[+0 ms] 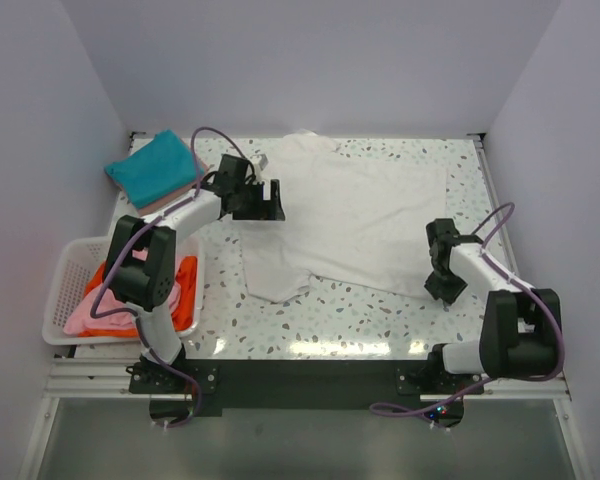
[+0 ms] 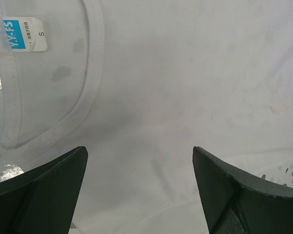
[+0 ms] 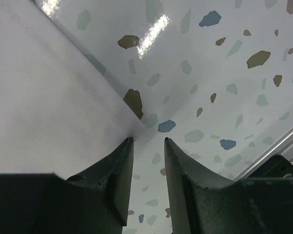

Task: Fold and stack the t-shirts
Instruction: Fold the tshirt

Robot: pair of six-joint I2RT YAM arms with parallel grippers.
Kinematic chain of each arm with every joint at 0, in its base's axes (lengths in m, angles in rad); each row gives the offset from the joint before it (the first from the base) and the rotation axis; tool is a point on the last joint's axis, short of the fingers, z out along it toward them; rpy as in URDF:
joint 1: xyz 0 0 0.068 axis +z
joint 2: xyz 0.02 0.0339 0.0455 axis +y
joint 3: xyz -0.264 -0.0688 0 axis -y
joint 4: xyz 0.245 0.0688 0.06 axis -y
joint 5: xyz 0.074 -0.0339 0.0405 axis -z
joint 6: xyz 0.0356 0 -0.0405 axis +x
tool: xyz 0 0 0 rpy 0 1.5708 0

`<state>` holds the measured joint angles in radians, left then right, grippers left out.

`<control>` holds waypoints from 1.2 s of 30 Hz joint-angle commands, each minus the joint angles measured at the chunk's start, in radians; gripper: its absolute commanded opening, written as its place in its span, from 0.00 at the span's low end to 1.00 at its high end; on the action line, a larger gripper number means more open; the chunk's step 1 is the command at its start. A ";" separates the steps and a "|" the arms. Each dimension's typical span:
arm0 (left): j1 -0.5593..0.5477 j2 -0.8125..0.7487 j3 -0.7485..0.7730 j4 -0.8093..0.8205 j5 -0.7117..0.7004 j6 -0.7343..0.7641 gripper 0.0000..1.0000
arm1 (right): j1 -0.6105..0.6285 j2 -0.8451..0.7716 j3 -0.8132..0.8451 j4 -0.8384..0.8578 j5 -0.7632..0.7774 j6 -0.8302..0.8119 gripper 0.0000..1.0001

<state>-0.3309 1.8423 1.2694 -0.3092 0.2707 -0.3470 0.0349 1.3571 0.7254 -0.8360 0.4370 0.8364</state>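
The white cloth t-shirt (image 1: pixel 360 215) lies spread on the speckled terrazzo table (image 1: pixel 380 320). The left gripper (image 1: pixel 270 200) hovers wide open by its collar. The right gripper (image 1: pixel 445 290) has its 2 fingers narrowed at the hem corner, with table showing between them. A folded teal t-shirt (image 1: pixel 152 167) lies back-left, beyond a white plastic lattice basket (image 1: pixel 65 285).

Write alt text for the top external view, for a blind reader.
A white t-shirt lies spread on a table, the open left gripper over its left edge, the right gripper at its right corner. At left are a teal shirt and a basket of pink and orange cloth.
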 commanded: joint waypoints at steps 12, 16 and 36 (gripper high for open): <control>0.013 -0.046 -0.024 0.001 0.009 0.025 0.93 | -0.018 0.057 -0.009 0.149 -0.020 0.024 0.33; 0.013 -0.058 -0.041 0.001 0.005 0.025 0.93 | -0.018 0.071 -0.009 0.141 -0.020 0.020 0.25; 0.013 -0.106 -0.110 -0.019 -0.019 0.034 0.93 | -0.016 0.045 0.017 0.078 -0.034 -0.086 0.00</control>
<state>-0.3271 1.8023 1.1790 -0.3180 0.2733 -0.3462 0.0204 1.3964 0.7063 -0.7155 0.3981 0.7967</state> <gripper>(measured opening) 0.933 0.014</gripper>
